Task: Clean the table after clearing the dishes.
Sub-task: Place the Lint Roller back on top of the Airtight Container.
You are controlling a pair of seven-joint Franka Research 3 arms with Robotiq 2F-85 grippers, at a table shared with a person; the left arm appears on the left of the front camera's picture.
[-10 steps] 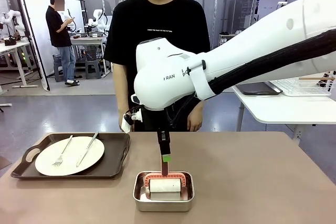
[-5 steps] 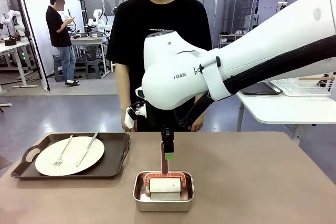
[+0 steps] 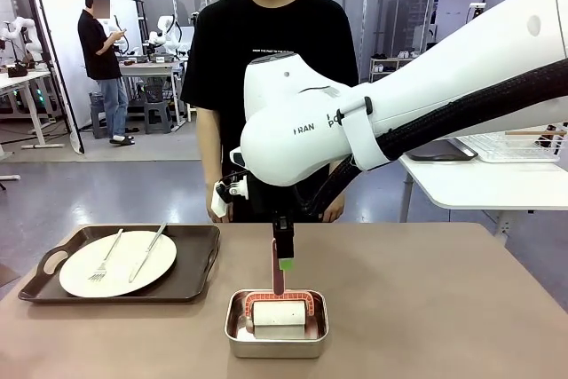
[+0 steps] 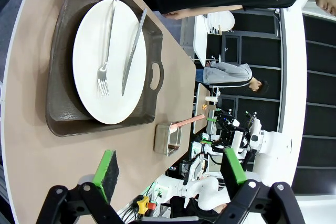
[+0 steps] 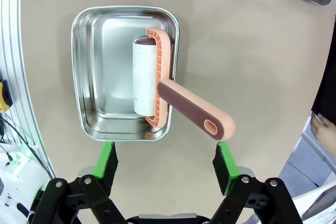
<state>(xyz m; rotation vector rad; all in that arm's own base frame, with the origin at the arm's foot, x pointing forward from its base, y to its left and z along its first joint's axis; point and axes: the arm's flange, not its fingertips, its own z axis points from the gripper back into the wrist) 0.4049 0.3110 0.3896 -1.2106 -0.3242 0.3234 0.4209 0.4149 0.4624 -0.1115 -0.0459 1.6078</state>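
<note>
On the tan table [image 3: 444, 308] at the left, a dark tray [image 3: 191, 277] carries the dishes: a white plate [image 3: 117, 262] with a fork [image 3: 106, 259] and a knife [image 3: 148, 252]. My right gripper [image 3: 282, 265] hangs over a steel pan [image 3: 275, 343] that holds a pink lint roller [image 3: 278, 311]. Seen from the right wrist, the right gripper [image 5: 166, 166] is open and the roller's handle [image 5: 191, 108] slants up short of its green pads [image 5: 108, 161], touching neither. My left gripper [image 4: 170, 167] stands open and bare, facing the tray [image 4: 68, 124], plate [image 4: 105, 77] and pan [image 4: 168, 139].
A person in a black shirt [image 3: 266, 51] stands at the table's far edge, with a hand [image 3: 330, 210] hanging down. A white side table [image 3: 479, 184] with a wire rack lies beyond the right corner. Bare tabletop [image 5: 252, 51] surrounds the pan.
The right arm has risen and shifted slightly right, drawing its gripper up from the pan. The roller stays in the pan. Nothing has moved in the last half second.
</note>
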